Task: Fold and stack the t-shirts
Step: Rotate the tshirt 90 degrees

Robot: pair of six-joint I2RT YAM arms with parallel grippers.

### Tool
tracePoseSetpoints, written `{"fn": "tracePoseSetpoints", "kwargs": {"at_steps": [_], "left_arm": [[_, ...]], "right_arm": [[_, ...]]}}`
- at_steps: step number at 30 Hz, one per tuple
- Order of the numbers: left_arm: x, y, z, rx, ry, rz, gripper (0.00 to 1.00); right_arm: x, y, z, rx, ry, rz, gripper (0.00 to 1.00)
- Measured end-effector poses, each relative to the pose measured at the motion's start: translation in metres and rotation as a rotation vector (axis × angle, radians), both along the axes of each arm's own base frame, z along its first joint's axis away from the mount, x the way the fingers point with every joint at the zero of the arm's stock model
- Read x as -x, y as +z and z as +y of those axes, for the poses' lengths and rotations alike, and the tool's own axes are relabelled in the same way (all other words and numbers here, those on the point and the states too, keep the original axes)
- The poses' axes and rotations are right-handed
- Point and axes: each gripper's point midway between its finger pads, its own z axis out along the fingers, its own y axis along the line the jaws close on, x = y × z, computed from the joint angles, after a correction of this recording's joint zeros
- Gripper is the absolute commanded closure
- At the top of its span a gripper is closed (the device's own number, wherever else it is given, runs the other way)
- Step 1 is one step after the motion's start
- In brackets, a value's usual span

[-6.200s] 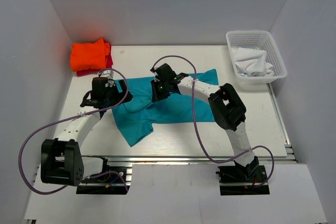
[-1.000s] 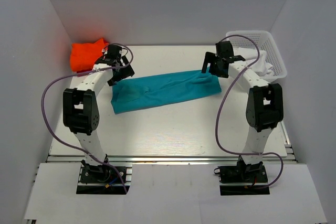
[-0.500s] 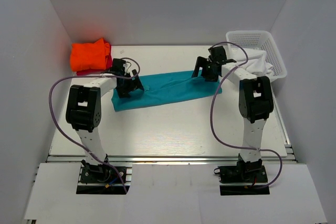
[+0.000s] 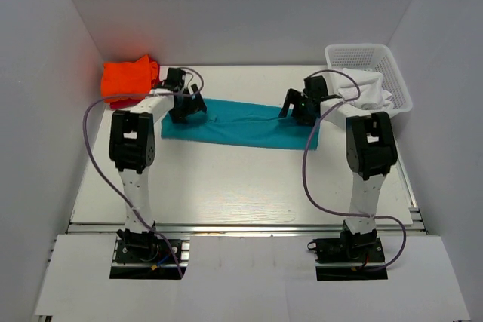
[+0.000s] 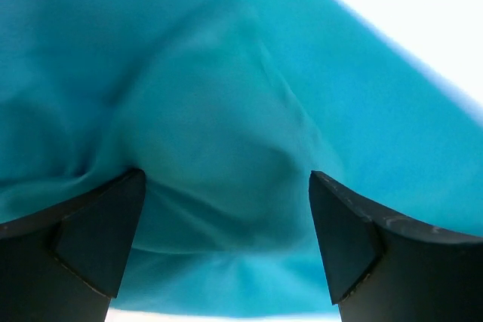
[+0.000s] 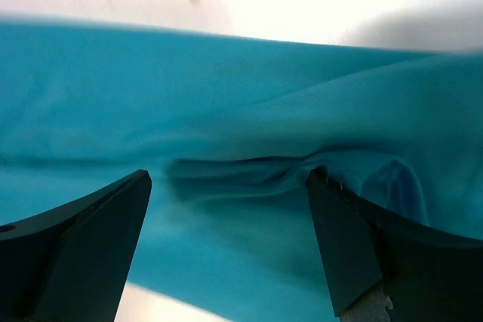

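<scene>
Teal-blue t-shirt [image 4: 245,126], folded into a strip. My left gripper [image 4: 190,108] and right gripper [image 4: 293,108] spread wide, holding nothing. Next: pinch ends, fold crosswise.

The teal-blue t-shirt [image 4: 241,124] lies folded into a long, wrinkled flat band across the bench [image 4: 226,179] toward 12 o'clock. The orange t-shirt [image 4: 130,77] sits bundled at 10 o'clock, with a red one [image 4: 113,101] barely showing beneath.

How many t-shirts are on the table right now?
3: the teal t-shirt lies mid-table; the orange t-shirt sits far left, a red t-shirt peeking beneath it. More may hide among the white cloth in the basket.
</scene>
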Motion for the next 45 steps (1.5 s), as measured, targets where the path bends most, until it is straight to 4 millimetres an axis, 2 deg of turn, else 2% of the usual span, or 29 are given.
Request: {"fn": "tracePoseSetpoints", "kwargs": {"at_steps": [3, 5, 6, 8, 11, 15, 19, 21, 24, 29, 36, 38, 40, 43, 45], "left_arm": [[-0.051, 0.001, 0.0, -0.029, 0.023, -0.064, 0.0], [-0.086, 0.002, -0.006, -0.024, 0.021, -0.118, 0.0], [-0.105, 0.003, -0.011, -0.011, 0.011, -0.154, 0.0], [-0.141, 0.008, -0.029, 0.035, -0.023, -0.244, 0.0], [-0.172, 0.011, -0.055, 0.089, -0.071, -0.359, 0.0], [-0.188, 0.014, -0.104, 0.162, -0.148, -0.488, 0.0], [-0.193, 0.017, -0.155, 0.222, -0.197, -0.585, 0.0], [-0.193, 0.019, -0.172, 0.249, -0.199, -0.615, 0.0], [-0.191, 0.021, -0.187, 0.273, -0.186, -0.627, 0.0], [-0.195, 0.022, -0.183, 0.274, -0.13, -0.626, 0.0], [-0.196, 0.033, -0.168, 0.225, -0.112, -0.621, 0.0], [-0.191, 0.05, -0.164, 0.193, -0.134, -0.62, 0.0], [-0.184, 0.081, -0.158, 0.153, -0.16, -0.636, 0.0], [-0.16, 0.154, -0.143, 0.1, -0.194, -0.675, 0.0], [-0.138, 0.215, -0.134, 0.083, -0.214, -0.732, 0.0]], "right_arm": [[0.068, -0.002, -0.007, 0.028, 0.022, 0.075, 0.1], [0.129, -0.004, -0.006, 0.048, 0.093, 0.143, 0.1], [0.152, -0.005, -0.001, 0.046, 0.133, 0.166, 0.1], [0.202, -0.006, 0.02, 0.041, 0.272, 0.205, 0.1], [0.259, -0.006, 0.061, 0.021, 0.52, 0.206, 0.1], [0.304, -0.003, 0.109, 0.008, 0.811, 0.171, 0.1], [0.324, -0.001, 0.151, -0.006, 1.021, 0.131, 0.1], [0.331, 0.001, 0.172, -0.027, 1.109, 0.107, 0.1], [0.34, 0.005, 0.19, -0.038, 1.198, 0.072, 0.1], [0.345, 0.02, 0.2, -0.045, 1.261, 0.004, 0.1], [0.325, 0.063, 0.199, -0.046, 1.154, -0.127, 0.1], [0.315, 0.071, 0.192, -0.027, 1.079, -0.16, 0.1], [0.309, 0.075, 0.181, -0.009, 1.012, -0.176, 0.1], [0.299, 0.076, 0.16, 0.02, 0.895, -0.184, 0.1], [0.29, 0.074, 0.145, 0.042, 0.811, -0.185, 0.1]]}}
